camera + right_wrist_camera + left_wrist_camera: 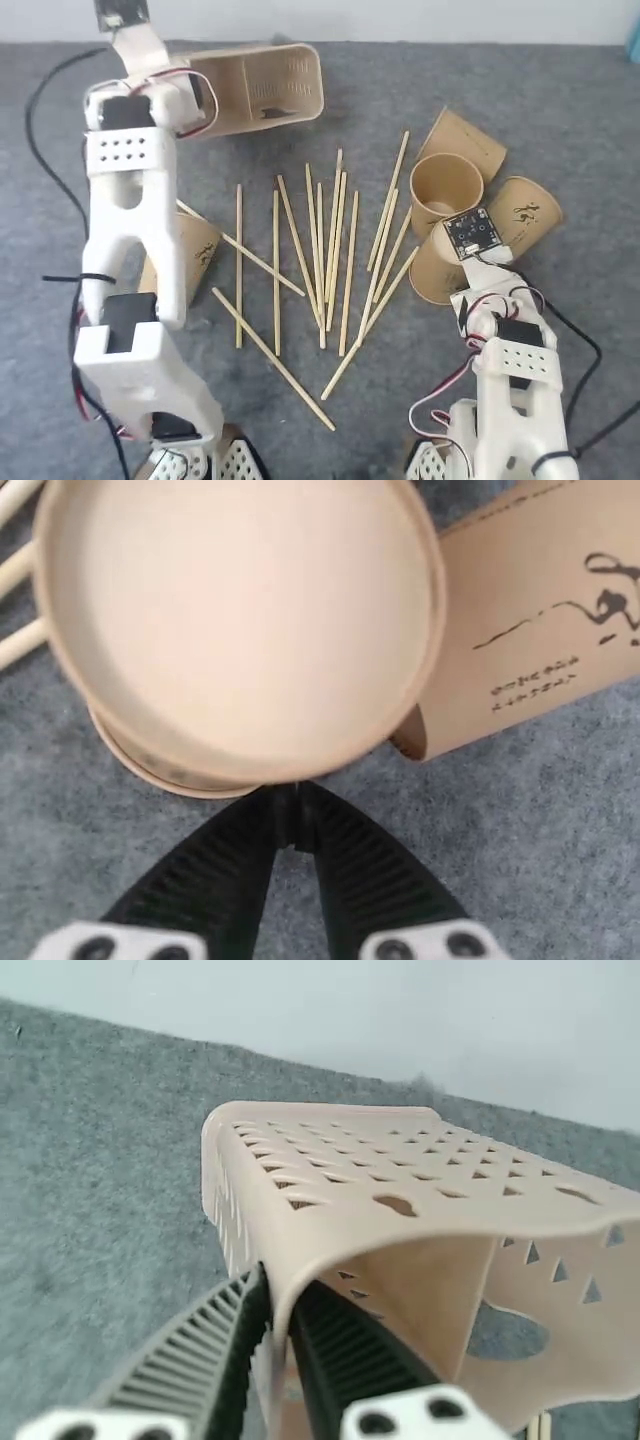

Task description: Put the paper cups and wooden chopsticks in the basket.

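Nearest, the right end effector (295,795) is pressed together just beside a tan paper cup (240,610), holding nothing. Other brown paper cups (525,215) lie around it, and another paper cup (200,255) lies beside the left arm. Pale wooden chopsticks (320,260) lie scattered across the grey bench (560,90). Farthest, the left end effector (280,1335) clamps the wall of the beige perforated plastic basket (260,85), which is tipped on its side. Nothing seems to be inside it yet — everything remains to be loaded.

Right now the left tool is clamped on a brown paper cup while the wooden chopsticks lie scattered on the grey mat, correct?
Not quite: the left wrist view shows the left tool clamped on the wall of the beige perforated plastic basket. The rest holds.
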Controlling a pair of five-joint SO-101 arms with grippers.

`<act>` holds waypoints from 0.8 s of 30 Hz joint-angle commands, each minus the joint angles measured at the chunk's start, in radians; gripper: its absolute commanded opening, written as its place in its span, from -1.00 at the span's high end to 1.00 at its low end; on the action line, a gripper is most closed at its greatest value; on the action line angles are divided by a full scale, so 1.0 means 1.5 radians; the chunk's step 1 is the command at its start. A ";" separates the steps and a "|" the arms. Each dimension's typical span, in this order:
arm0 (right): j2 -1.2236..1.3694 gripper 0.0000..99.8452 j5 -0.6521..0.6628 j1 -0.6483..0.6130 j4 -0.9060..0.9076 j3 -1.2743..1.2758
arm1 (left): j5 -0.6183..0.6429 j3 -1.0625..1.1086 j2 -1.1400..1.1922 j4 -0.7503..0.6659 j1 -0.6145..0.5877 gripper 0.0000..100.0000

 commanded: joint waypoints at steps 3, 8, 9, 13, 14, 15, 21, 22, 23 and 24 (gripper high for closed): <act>-0.019 0.98 0.007 -0.006 -0.010 -0.002 | 0.012 -0.086 -0.006 0.079 -0.005 0.98; -0.018 0.98 0.007 -0.006 -0.009 -0.002 | 0.012 -0.172 0.081 0.123 -0.017 0.98; -0.018 0.98 0.007 -0.006 -0.009 -0.002 | 0.012 -0.214 0.113 0.138 -0.024 0.98; -0.017 0.98 0.007 -0.007 -0.009 -0.002 | 0.032 -0.435 0.261 0.236 -0.040 0.98; -0.016 0.98 0.007 -0.008 -0.010 -0.002 | 0.034 -0.503 0.296 0.269 -0.040 0.98; -0.015 0.98 0.007 -0.008 -0.011 -0.002 | 0.034 -0.568 0.330 0.302 -0.040 0.98; -0.014 0.98 0.008 -0.009 -0.013 -0.002 | 0.034 -0.884 0.462 0.473 -0.024 0.98; -0.014 0.98 0.008 -0.009 -0.013 -0.002 | 0.034 -0.902 0.468 0.484 -0.024 0.98; -0.014 0.98 0.008 -0.009 -0.013 -0.002 | 0.034 -0.898 0.470 0.484 -0.023 0.98; -0.014 0.98 0.008 -0.009 -0.013 -0.002 | 0.035 -0.889 0.468 0.481 -0.024 0.98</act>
